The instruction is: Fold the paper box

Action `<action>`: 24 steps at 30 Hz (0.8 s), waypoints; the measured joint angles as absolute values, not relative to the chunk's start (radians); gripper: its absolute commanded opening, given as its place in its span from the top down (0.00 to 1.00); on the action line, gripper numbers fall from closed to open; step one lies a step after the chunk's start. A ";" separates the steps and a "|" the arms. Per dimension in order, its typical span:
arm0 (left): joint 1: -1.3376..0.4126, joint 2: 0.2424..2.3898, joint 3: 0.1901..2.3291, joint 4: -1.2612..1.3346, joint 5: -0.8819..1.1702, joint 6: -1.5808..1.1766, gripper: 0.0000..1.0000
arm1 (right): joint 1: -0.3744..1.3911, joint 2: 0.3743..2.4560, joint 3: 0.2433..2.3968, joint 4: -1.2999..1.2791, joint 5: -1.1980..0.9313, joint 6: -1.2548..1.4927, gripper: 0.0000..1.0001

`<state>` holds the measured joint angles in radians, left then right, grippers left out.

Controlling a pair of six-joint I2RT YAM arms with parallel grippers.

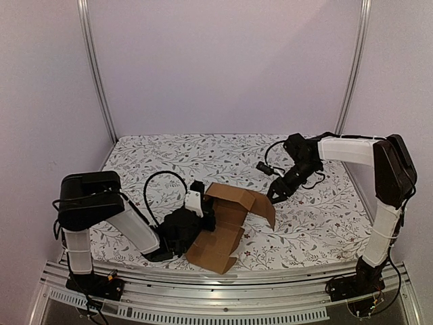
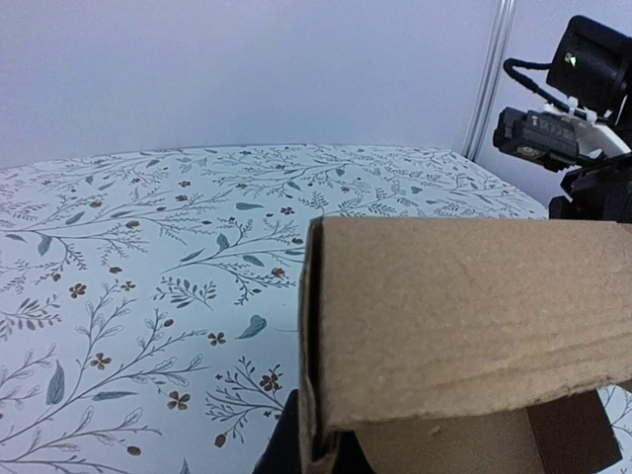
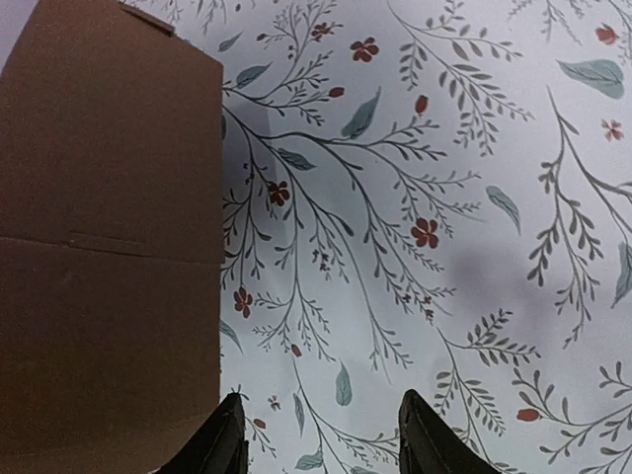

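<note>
Here, left fingers (image 2: 284, 449) pinch the creased brown paper box (image 1: 226, 227); right fingers (image 3: 222, 439) gape, empty.

Robot lab enclosure: plain pale walls (image 1: 223, 61), aluminium frame posts (image 1: 97, 74), floral-cloth table (image 1: 203, 156), mounting rail (image 1: 223, 277).

There is one brown paper box (image 1: 216, 247). There are two robot arms: the left arm (image 1: 135, 230) and the right arm (image 1: 345, 150). The right arm shows two black fingers (image 3: 225, 444). There is one flowery bench (image 1: 318, 223) and two metal poles (image 1: 95, 68) behind it.
</note>
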<state>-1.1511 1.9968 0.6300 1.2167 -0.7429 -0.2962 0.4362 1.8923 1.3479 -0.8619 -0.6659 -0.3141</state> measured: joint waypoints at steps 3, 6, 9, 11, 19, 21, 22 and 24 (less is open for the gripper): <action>-1.157 1.997 0.646 1.195 -0.761 -0.308 1.00 | 0.493 1.872 1.348 -0.839 -0.692 -0.332 0.46; -1.163 1.996 0.664 1.174 -0.785 -0.319 1.00 | 0.529 1.856 1.348 -0.833 -0.725 -0.356 0.42; -1.172 1.996 0.674 1.159 -0.811 -0.332 1.00 | 0.531 1.847 1.347 -0.836 -0.753 -0.387 0.38; -1.176 1.994 0.675 1.148 -0.829 -0.339 1.00 | 0.529 1.839 1.347 -0.846 -0.767 -0.410 0.36; -1.176 1.985 0.675 1.090 -0.889 -0.353 1.00 | 0.530 1.756 1.314 -0.903 -0.817 -0.489 0.33; -1.176 1.985 0.677 1.078 -0.889 -0.353 1.00 | 0.530 1.737 1.313 -0.902 -0.831 -0.493 0.34; -1.176 1.985 0.679 1.077 -0.889 -0.355 1.00 | 0.530 1.732 1.313 -0.893 -0.839 -0.488 0.34; -1.176 1.985 0.687 1.075 -0.887 -0.361 1.00 | 0.532 1.731 1.313 -0.876 -0.847 -0.471 0.37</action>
